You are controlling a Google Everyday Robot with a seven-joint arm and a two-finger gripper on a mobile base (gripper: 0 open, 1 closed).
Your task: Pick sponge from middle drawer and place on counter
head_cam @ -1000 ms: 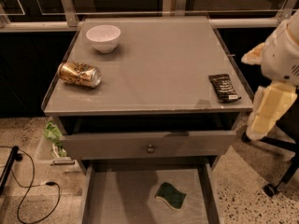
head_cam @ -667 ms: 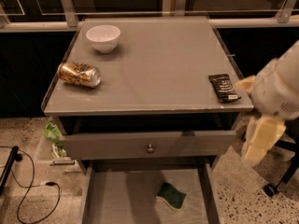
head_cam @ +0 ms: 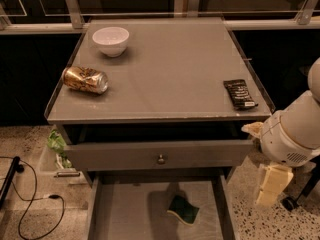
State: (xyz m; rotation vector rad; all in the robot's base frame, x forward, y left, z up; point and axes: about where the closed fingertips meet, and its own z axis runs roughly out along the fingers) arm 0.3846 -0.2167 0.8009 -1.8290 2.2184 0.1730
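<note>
The gripper (head_cam: 272,184) hangs outside the right wall of the open middle drawer (head_cam: 125,211); it is parted wide. The sponge (head_cam: 183,210) lies on the drawer floor, well apart from it across that wall. This looks like the reach, so next it must cross the wall and descend. Beyond, the counter (head_cam: 175,79) awaits.

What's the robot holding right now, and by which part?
Nothing visible. The sponge lies on the drawer floor; the gripper hangs outside the drawer's right wall, apart from it.
</note>
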